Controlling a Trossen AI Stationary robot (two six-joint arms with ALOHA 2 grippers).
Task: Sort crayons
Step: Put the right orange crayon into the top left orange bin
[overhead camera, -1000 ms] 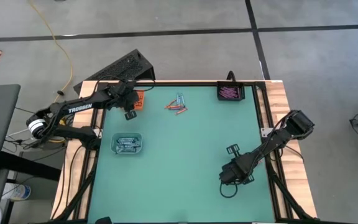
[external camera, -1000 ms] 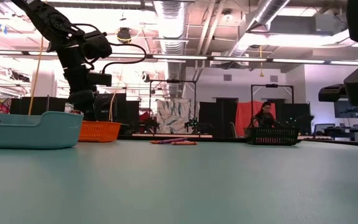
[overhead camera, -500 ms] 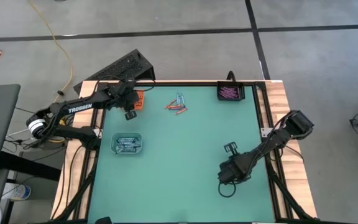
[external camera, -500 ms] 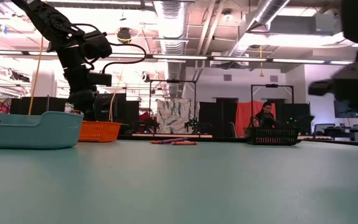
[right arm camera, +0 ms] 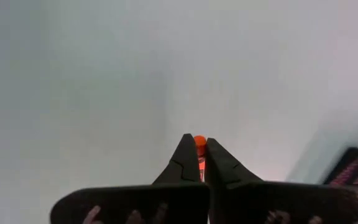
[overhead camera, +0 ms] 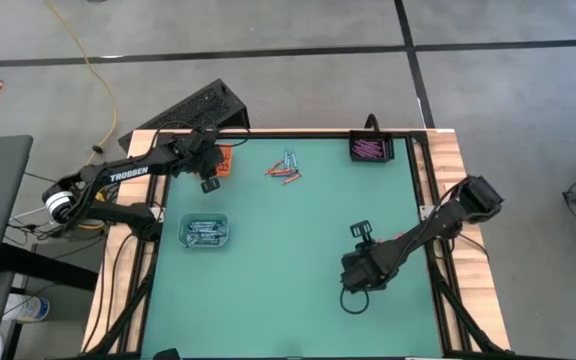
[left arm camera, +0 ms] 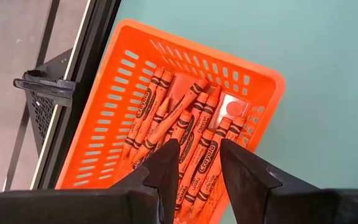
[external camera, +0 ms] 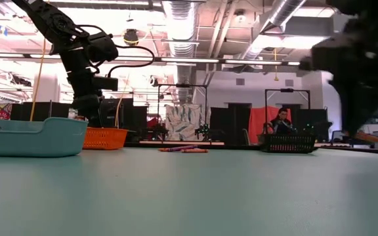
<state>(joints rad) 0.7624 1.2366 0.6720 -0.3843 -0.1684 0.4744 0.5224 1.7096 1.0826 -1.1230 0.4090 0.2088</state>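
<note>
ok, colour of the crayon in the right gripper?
Orange crayon; right wrist view shows it best, pinched in the right gripper.

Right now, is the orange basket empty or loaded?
Loaded: the orange basket holds a layer of orange crayons, seen past the left gripper fingers.

Three trays: one orange [overhead camera: 223,159], one teal [overhead camera: 204,231], one black [overhead camera: 371,149]; two arms

Exposed ceiling ducts [external camera: 176,19], strip lights, grey floor [overhead camera: 298,25]; perhaps red curtain [external camera: 260,124] behind.
</note>
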